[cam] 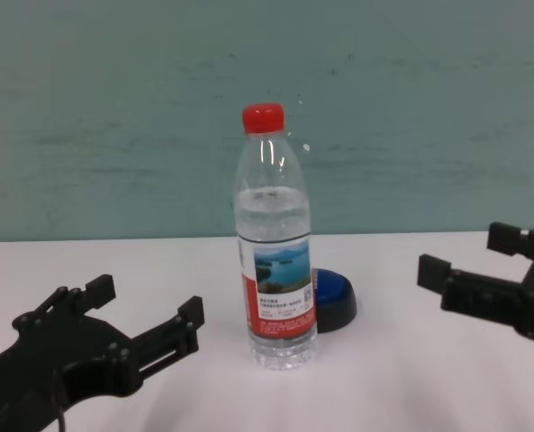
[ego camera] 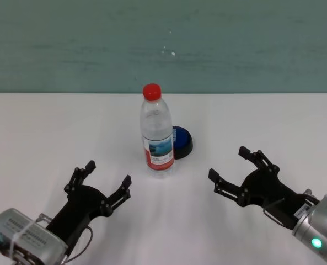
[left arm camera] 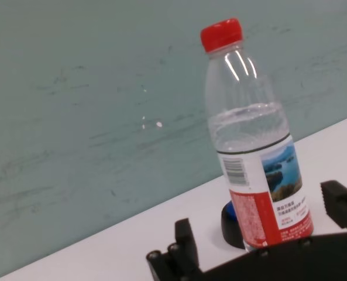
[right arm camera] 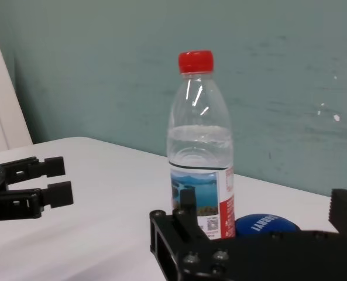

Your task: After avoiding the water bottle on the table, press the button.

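Head view shows a white counter (ego camera: 42,127) with the bottle (ego camera: 156,132) standing upright near its middle. The button (ego camera: 181,141) sits just behind the bottle and a little to the robot's right, partly hidden by it; whether they touch we cannot tell. Our left gripper (ego camera: 100,181) hovers near the front edge on the left, fingers spread wide and holding nothing. Our right gripper (ego camera: 236,167) hovers on the right, also spread open and empty, well apart from the bottle.

We judge the task barely begun: neither gripper is near the button. The right gripper looks better placed, since the button's exposed side faces it. To do this well, we would bring that gripper in from the right and from above, keeping both fingers clear of the bottle's side, then lower onto the blue dome. The bottle is tall, narrow and only partly filled, so a light brush could tip it. Closing the fingers first would give a narrower tip to press with.
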`<action>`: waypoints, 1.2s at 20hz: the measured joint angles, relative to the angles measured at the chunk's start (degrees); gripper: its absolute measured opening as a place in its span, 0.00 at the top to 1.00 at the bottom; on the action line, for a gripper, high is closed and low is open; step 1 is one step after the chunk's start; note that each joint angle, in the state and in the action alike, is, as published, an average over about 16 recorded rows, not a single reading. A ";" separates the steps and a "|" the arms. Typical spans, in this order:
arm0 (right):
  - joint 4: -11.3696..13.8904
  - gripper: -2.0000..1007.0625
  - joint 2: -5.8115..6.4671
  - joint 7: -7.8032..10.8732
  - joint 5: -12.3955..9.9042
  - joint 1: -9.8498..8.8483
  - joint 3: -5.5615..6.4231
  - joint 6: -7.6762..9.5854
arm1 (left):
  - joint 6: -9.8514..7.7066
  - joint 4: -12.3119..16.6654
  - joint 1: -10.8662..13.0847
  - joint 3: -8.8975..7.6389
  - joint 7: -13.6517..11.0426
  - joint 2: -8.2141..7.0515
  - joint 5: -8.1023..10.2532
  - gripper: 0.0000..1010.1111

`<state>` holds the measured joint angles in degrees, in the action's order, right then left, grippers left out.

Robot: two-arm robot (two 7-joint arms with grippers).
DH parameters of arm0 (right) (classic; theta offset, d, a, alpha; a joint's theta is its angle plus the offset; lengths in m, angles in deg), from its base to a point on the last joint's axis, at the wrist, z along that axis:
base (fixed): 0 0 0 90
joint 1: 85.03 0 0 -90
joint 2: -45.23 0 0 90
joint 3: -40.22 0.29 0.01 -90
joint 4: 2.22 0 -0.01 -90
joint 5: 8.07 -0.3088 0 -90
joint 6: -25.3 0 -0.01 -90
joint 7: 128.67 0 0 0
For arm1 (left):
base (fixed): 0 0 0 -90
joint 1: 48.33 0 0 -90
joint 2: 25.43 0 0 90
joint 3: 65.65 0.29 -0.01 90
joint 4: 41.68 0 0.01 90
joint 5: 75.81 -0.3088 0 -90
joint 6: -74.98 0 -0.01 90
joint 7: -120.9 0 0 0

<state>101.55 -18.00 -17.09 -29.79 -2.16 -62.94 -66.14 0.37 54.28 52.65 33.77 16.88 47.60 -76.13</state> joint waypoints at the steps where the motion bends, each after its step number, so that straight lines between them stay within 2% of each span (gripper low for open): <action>1: 0.04 0.00 0.05 0.16 0.02 -0.14 -0.20 -0.20 | 0.00 0.00 0.00 0.00 0.00 0.00 0.00 0.01; 16: -2.17 0.00 1.07 3.91 -1.74 -0.09 -2.22 -3.94 | 0.00 0.00 0.00 0.00 0.00 0.00 0.00 0.01; 20: -2.95 0.00 1.29 4.35 -2.59 0.07 -2.48 -4.06 | 0.00 0.00 0.00 0.00 0.00 0.00 0.00 0.01; 24: -3.64 0.00 1.21 3.89 -3.84 0.31 -2.33 -3.03 | 0.00 0.00 0.00 0.00 0.00 0.00 0.00 0.01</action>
<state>97.90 -16.79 -13.20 -33.63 -1.85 -65.27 -69.17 0.37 54.28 52.65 33.77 16.88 47.60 -76.13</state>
